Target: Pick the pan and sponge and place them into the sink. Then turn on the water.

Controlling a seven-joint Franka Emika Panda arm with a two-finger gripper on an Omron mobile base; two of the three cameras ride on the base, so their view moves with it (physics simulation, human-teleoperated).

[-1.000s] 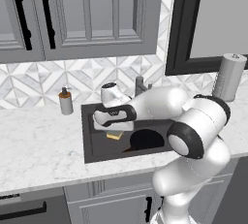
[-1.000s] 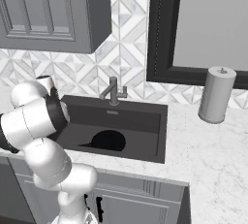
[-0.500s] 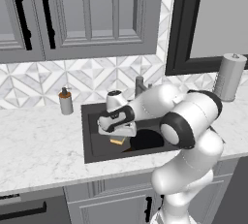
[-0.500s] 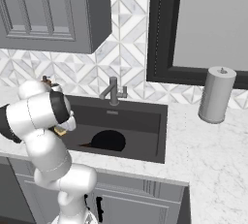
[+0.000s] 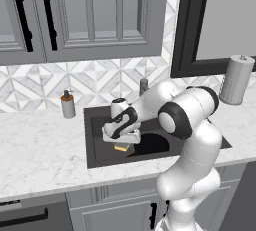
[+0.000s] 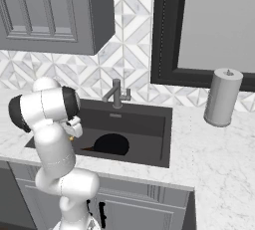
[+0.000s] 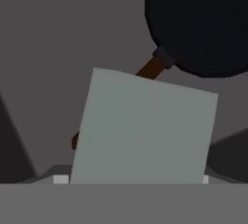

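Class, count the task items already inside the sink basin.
2: the pan lies on the sink floor; the sponge, between the gripper fingers, hangs over its left part.

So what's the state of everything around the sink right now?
pan: lying flat in the sink, handle free.
sponge: gripped, hanging over the sink floor, grey-green face toward the hand camera.
end effector: closed on the sponge.
faucet: off, no stream.
soap dispenser: upright on the counter.
paper towel roll: upright.
cabinet doors: shut.
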